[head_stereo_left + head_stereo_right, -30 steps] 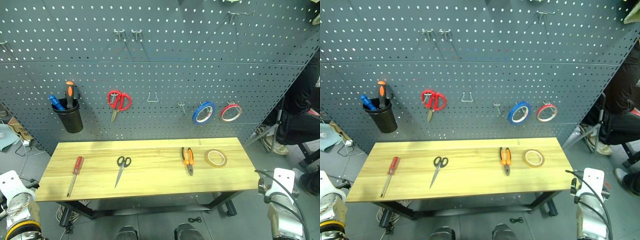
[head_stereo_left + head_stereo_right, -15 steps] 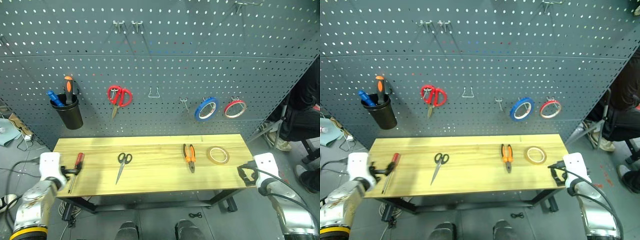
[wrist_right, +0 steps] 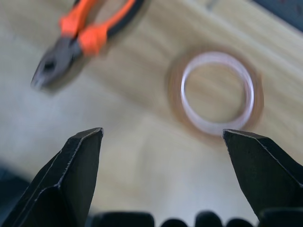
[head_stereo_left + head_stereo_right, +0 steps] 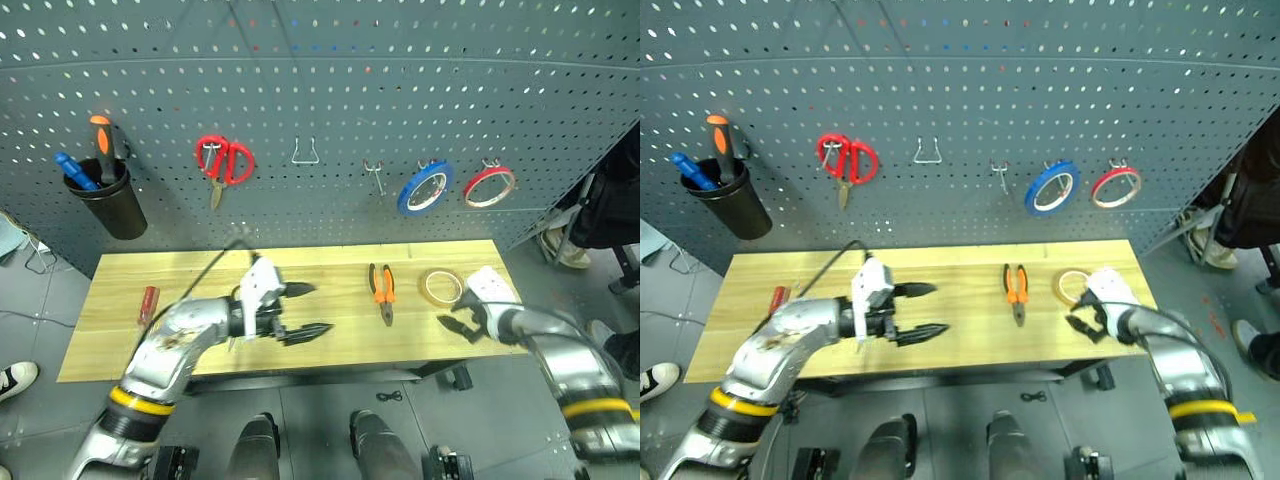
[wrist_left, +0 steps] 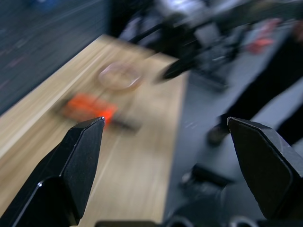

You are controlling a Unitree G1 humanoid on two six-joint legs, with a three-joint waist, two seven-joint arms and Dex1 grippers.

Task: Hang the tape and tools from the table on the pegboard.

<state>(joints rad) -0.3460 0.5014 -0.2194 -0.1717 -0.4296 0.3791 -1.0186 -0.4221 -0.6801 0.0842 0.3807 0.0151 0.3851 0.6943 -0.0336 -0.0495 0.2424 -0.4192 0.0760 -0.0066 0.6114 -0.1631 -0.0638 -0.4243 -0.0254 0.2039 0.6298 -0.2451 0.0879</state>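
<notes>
tape point(image 4: 437, 287) lay flat near the right end of the table point(image 4: 340, 345), pliers point(image 4: 381, 292) just beside it, red-handled screwdriver point(image 4: 146, 304) at the left end; i could not make out the black scissors behind my left arm. nothing of the task hung on the pegboard point(image 4: 330, 100) yet, so i judged all of it was left. my right tool point(image 4: 459, 324) hovered near the tape, jaws spread, empty. my left tool point(image 4: 306, 310) was wide open and empty over mid-table.
</notes>
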